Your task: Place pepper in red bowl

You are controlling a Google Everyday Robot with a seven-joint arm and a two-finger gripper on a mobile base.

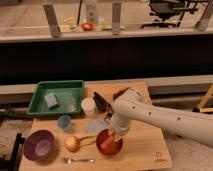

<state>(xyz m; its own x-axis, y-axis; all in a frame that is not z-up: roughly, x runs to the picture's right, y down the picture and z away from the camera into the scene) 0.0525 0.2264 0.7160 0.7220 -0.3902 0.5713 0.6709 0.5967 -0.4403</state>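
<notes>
On the wooden table [146,151] before a dark counter [125,56], tool [116,135] over red bowl [101,147], grip unclear.

Office-type bldg: swivel chair [167,10], railing [52,20] in bkgd; hand [116,135] over red bowl [102,145].

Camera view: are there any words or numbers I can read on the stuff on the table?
No words or numbers can be read.
A small mark near the front right corner of the table: too small to read.
The gripper hangs over the red bowl; no writing shows on either.
</notes>
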